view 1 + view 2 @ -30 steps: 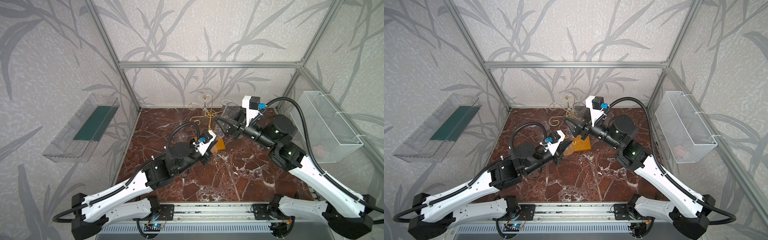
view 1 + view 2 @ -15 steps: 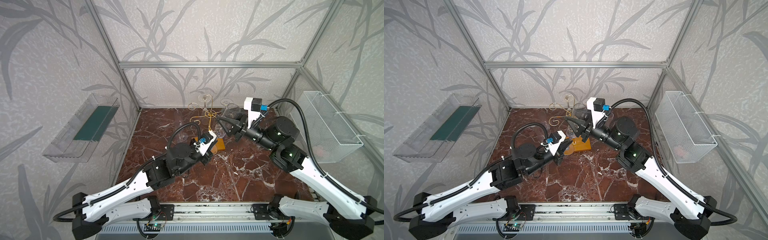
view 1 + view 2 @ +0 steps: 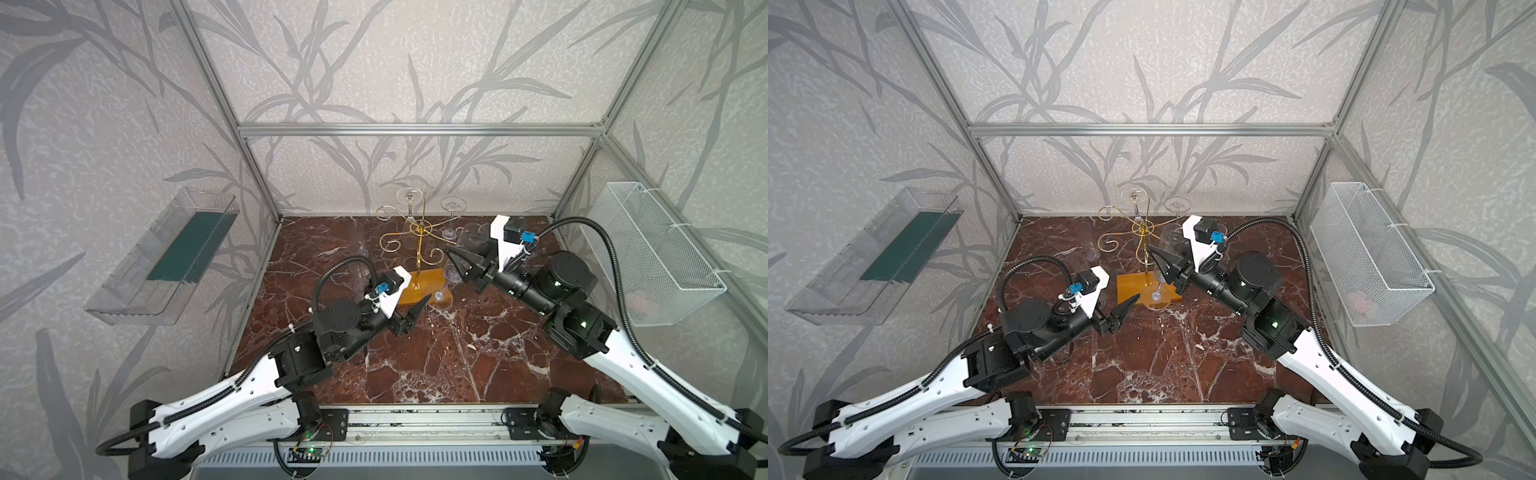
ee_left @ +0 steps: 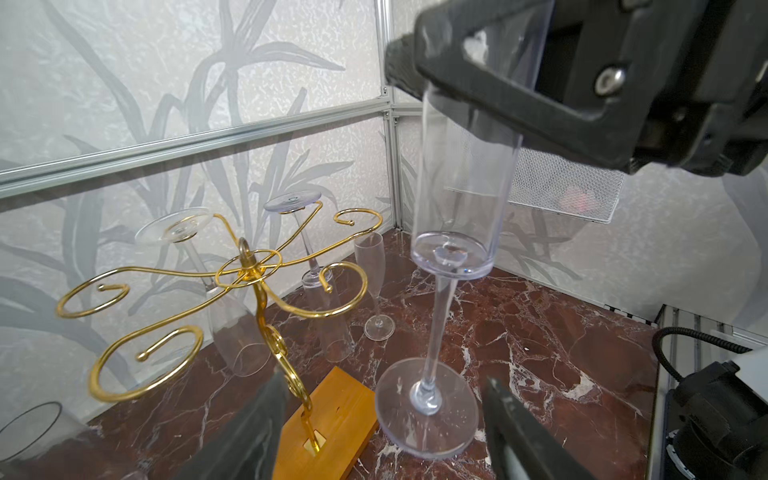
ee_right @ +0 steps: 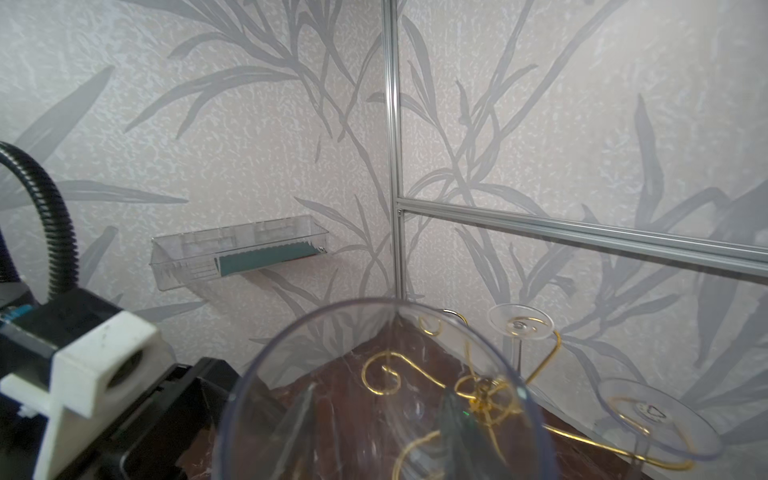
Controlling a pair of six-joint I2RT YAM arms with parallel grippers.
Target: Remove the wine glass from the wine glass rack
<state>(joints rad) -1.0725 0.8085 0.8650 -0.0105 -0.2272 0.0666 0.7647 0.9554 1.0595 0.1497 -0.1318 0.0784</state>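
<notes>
Fingers (image 4: 249, 436) of left gripper (image 3: 1120, 315): spread, empty, just in front of the wine glass rack's (image 4: 249, 266) wooden base (image 4: 332, 411). Wine glass (image 4: 457, 208): clear of the hooks, upright, stem vertical, foot just beside that base, straight ahead of those fingers. Right gripper (image 3: 465, 268): higher, over the base's edge, pinching the bowl.
</notes>
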